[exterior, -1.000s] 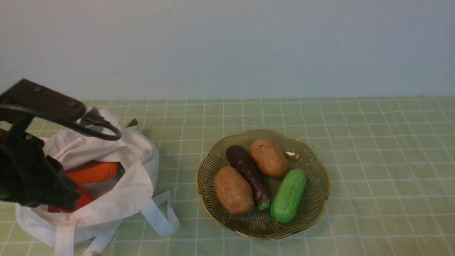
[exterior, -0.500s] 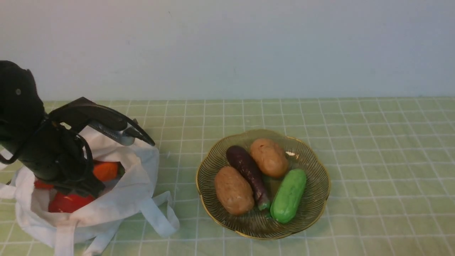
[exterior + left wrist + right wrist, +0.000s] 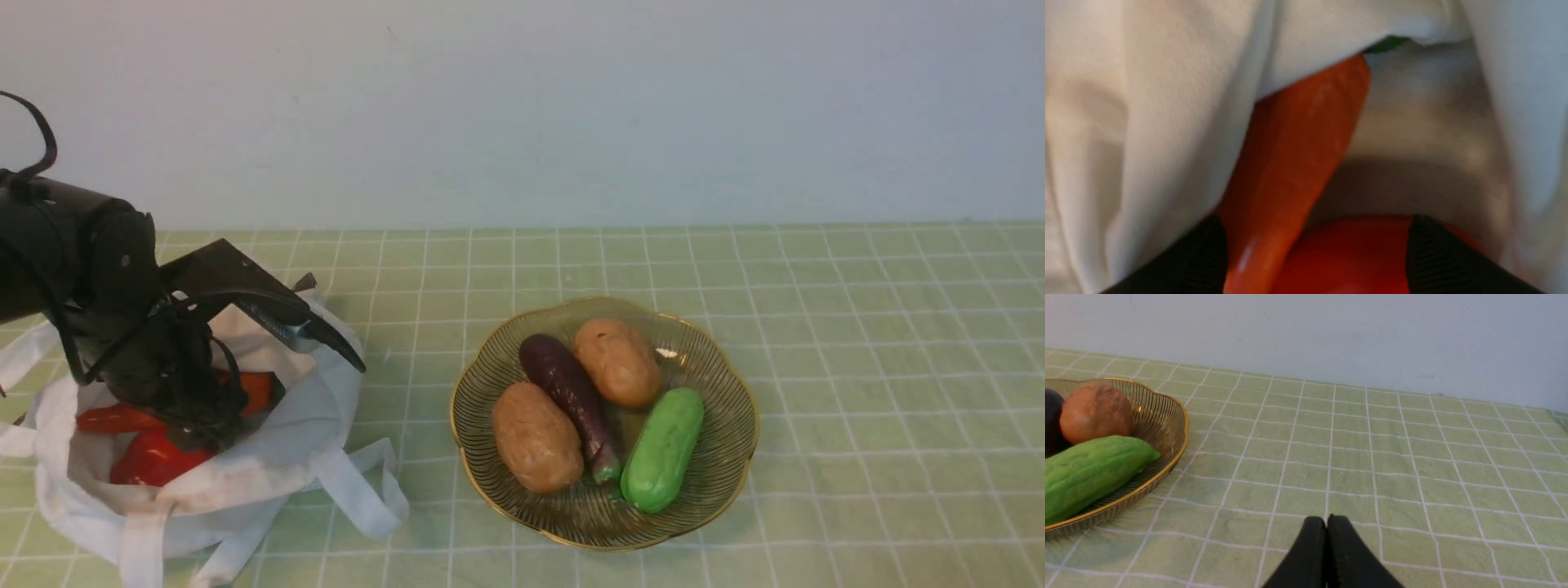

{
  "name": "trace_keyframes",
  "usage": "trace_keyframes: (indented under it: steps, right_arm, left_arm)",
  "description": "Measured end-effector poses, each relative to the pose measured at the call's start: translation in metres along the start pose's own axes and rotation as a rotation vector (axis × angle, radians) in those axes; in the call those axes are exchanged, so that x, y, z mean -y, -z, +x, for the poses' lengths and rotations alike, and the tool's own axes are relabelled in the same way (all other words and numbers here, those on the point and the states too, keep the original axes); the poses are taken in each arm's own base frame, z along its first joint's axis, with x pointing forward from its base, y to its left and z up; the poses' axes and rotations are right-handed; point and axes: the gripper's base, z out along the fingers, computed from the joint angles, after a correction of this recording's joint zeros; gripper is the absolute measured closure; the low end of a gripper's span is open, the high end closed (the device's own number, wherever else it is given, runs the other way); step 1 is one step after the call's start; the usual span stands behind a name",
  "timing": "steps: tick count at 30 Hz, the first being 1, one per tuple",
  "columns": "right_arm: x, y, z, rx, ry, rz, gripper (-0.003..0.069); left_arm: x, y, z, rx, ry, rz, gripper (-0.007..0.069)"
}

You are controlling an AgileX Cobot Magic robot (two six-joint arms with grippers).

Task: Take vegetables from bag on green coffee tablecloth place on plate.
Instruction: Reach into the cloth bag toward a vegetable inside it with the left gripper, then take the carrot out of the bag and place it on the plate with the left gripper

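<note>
Left gripper (image 3: 1318,261) dipped lower into bag (image 3: 269,457), jaws straddling red vegetable (image 3: 1355,253).

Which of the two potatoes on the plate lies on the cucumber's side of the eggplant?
The potato nearer the wall: it sits right of the eggplant, as does the cucumber. The other potato lies left of the eggplant.

- The black left arm (image 3: 98,278), which filled the picture's left edge a second ago, has swung over the soft white cloth tote bag (image 3: 277,457). The left gripper (image 3: 200,420) now reaches down into its mouth.
- The orange plastic carrot (image 3: 260,390), earlier a broad bare stretch, is mostly hidden behind the gripper.
- More of the glossy red plastic vegetable (image 3: 151,464) shows.
- A white strap handle (image 3: 20,359) has come into sight.
</note>
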Motion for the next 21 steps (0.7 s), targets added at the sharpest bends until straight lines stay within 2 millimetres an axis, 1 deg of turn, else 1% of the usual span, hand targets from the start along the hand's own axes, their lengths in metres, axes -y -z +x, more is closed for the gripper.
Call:
trace_keyframes:
  steps: [6, 10, 11, 13, 15, 17, 18, 19, 20, 21]
  right_arm:
    - [0.000, 0.000, 0.000, 0.000, 0.000, 0.000, 0.0673]
    - [0.000, 0.000, 0.000, 0.000, 0.000, 0.000, 0.0673]
    - [0.000, 0.000, 0.000, 0.000, 0.000, 0.000, 0.0673]
    - [0.000, 0.000, 0.000, 0.000, 0.000, 0.000, 0.0673]
    - [0.000, 0.000, 0.000, 0.000, 0.000, 0.000, 0.0673]
    - [0.000, 0.000, 0.000, 0.000, 0.000, 0.000, 0.0673]
    - [0.000, 0.000, 0.000, 0.000, 0.000, 0.000, 0.0673]
    - [0.000, 0.000, 0.000, 0.000, 0.000, 0.000, 0.0673]
    - [0.000, 0.000, 0.000, 0.000, 0.000, 0.000, 0.0673]
    - [0.000, 0.000, 0.000, 0.000, 0.000, 0.000, 0.0673]
  left_arm:
    - [-0.002, -0.015, -0.004, 0.001, -0.044, -0.025, 0.0092]
    - [-0.003, -0.020, -0.005, 0.000, -0.061, -0.039, 0.0094]
    - [-0.003, -0.021, -0.005, -0.003, -0.059, -0.042, 0.0106]
    - [-0.003, -0.021, -0.004, -0.004, -0.039, -0.044, 0.0155]
    - [-0.002, -0.021, -0.006, -0.003, -0.010, -0.046, 0.0272]
    - [0.000, -0.020, -0.006, -0.002, 0.001, -0.047, 0.0342]
    - [0.006, -0.014, -0.009, -0.003, 0.003, -0.048, 0.0406]
    - [0.008, -0.010, -0.010, 0.000, -0.001, -0.049, 0.0398]
    - [0.009, -0.010, -0.010, -0.002, -0.002, -0.048, 0.0396]
    - [0.012, -0.005, -0.011, 0.002, -0.006, -0.049, 0.0393]
